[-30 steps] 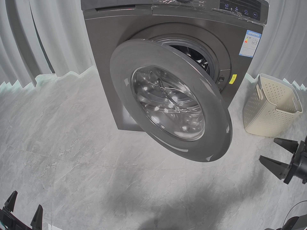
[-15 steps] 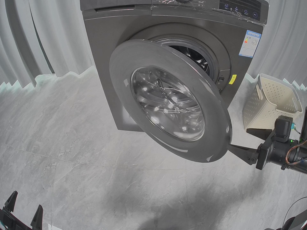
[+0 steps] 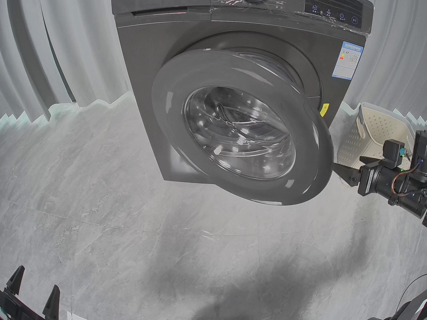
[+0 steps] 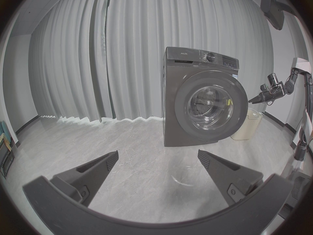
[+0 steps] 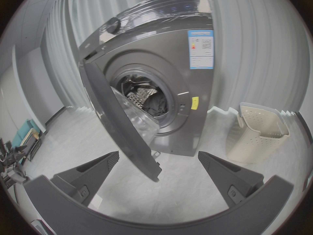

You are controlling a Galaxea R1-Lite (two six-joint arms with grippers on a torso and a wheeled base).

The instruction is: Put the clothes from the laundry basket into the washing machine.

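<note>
**Operator:** Where are the clothes relative to my right gripper?

**Spotter:** Your right gripper (image 3: 347, 162) sits at the free edge of the washing machine (image 3: 147, 67) door (image 3: 178, 112), on the side away from the hinge. The clothes (image 5: 153, 103) are a dark heap inside the drum, behind that door and well apart from your fingers. The laundry basket (image 3: 373, 130) stands on the floor (image 3: 133, 210) by the machine's right side, just behind your gripper.

**Operator:** Are the fingers on the door?

**Spotter:** They're spread wide with nothing between the pads. In the right wrist view the door's edge falls in the gap between them. In the head view the lower finger's tip meets the rim, but you can't tell from here whether it touches.

**Operator:** How is the door standing?

**Spotter:** Partly swung out on its left hinge, with the drum opening showing past its free edge.

**Operator:** And my arms?

**Spotter:** Your right arm comes in from the right, roughly level, with the gripper pointing left at the rim. Your left gripper (image 3: 38, 278) hangs low at your left, fingers spread and holding nothing. It faces the machine and the curtain (image 4: 81, 66) from well back.
</note>
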